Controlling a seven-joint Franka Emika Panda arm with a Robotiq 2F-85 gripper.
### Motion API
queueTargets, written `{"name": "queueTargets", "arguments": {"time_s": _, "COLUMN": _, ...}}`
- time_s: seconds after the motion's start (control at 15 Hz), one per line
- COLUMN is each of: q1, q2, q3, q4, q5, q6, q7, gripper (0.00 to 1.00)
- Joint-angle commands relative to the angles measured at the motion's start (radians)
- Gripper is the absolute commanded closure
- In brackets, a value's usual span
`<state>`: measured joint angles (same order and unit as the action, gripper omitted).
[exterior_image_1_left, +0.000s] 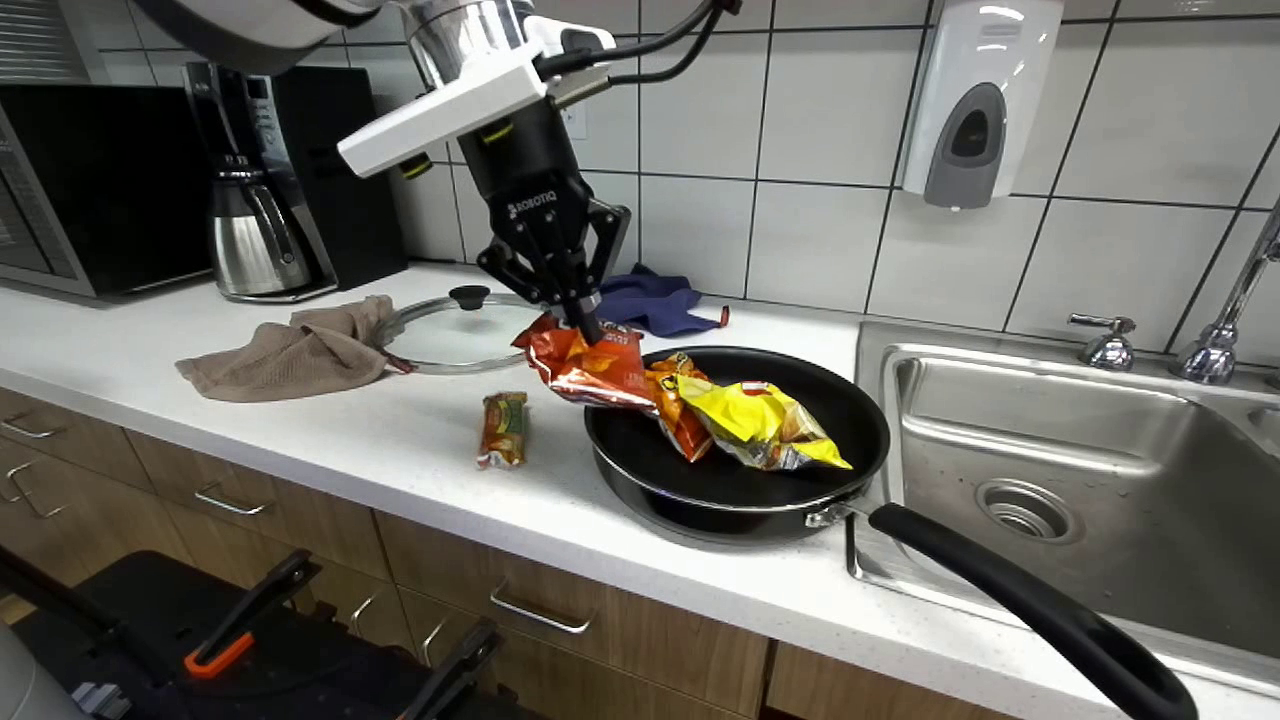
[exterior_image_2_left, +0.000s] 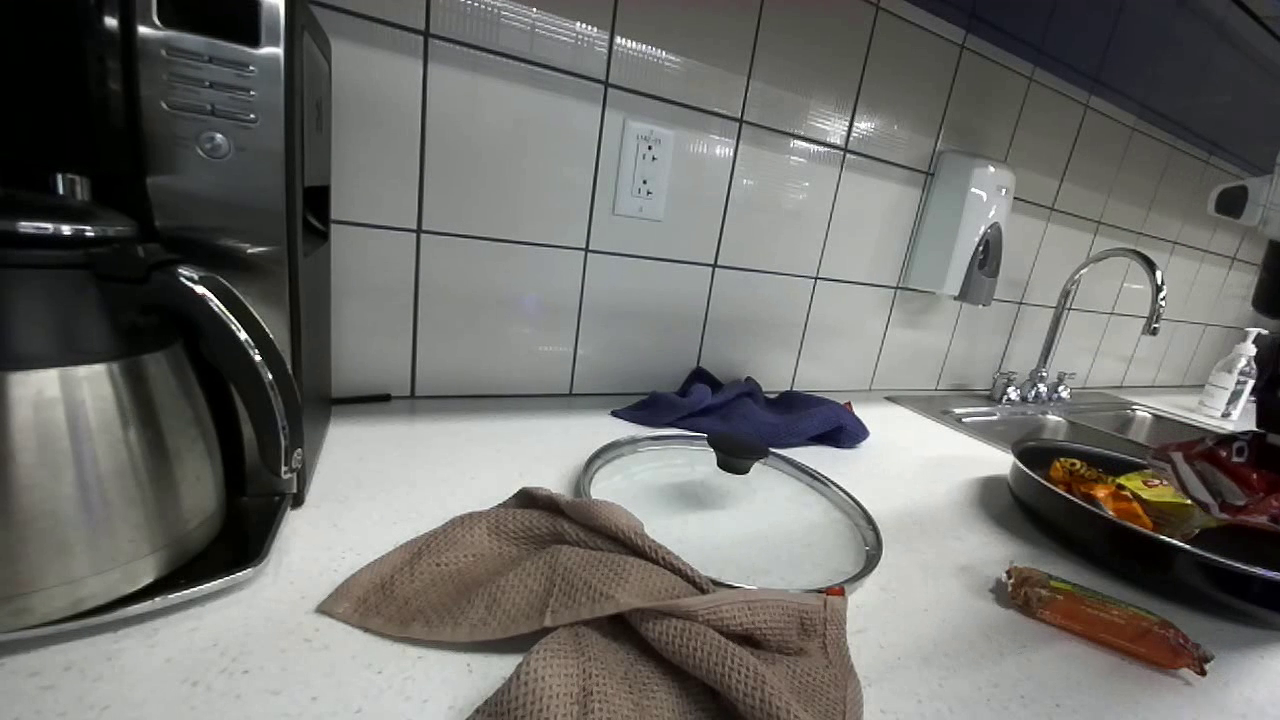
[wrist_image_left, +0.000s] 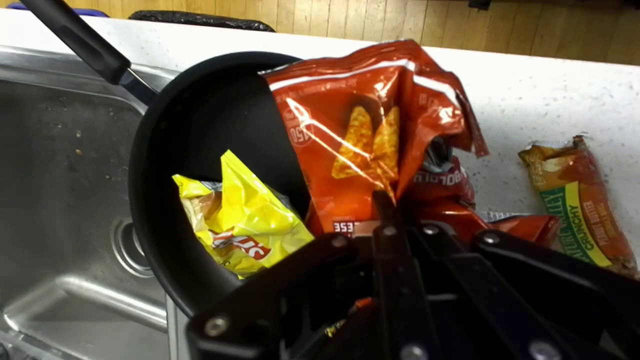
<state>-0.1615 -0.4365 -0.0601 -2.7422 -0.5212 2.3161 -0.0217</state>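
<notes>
Gripper (exterior_image_1_left: 588, 328) clamped on the red chip bag (exterior_image_1_left: 590, 372), pinching a fold of film along its top. Bag hangs slanted near the middle of the frame in an exterior view, lower part over the upper-left rim of the pan (exterior_image_1_left: 825, 390); in the wrist view it fills the upper middle. Can't tell if its low end touches the orange bag (exterior_image_1_left: 688, 435) lying in the pan.

Handling, my read: very light, soft, floppy. Film is glossy and creased, so probably slippery. Contents likely brittle (triangular chips printed on the front, wrist view), so squeezing the bulge would risk crushing them. Best hold: a crimped end or a gathered fold, clear of the puffed middle. This pinch looks decent, but with so little film caught the bag could swing or twist, maybe slide out.

Around it: yellow bag (exterior_image_1_left: 765, 425) in the pan, right of the orange one in the frame; granola bar (exterior_image_1_left: 502, 430) flat on the counter (exterior_image_1_left: 565, 475), left of the pan in the same frame.
</notes>
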Motion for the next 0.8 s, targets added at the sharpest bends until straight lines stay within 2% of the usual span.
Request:
{"name": "queueTargets", "arguments": {"time_s": 0.0, "q1": -0.04, "q2": -0.035, "q3": -0.033, "q4": -0.037, "q5": -0.047, "q6": 0.005, "q7": -0.062, "gripper": 1.0}}
{"name": "queueTargets", "arguments": {"time_s": 0.4, "q1": -0.083, "q2": -0.007, "q3": -0.101, "q4": -0.032, "q5": -0.094, "q6": 0.011, "q7": -0.115, "gripper": 1.0}}
{"name": "queueTargets", "arguments": {"time_s": 0.73, "q1": -0.078, "q2": 0.053, "q3": -0.115, "q4": 0.001, "q5": -0.101, "q6": 0.042, "q7": -0.125, "gripper": 1.0}}
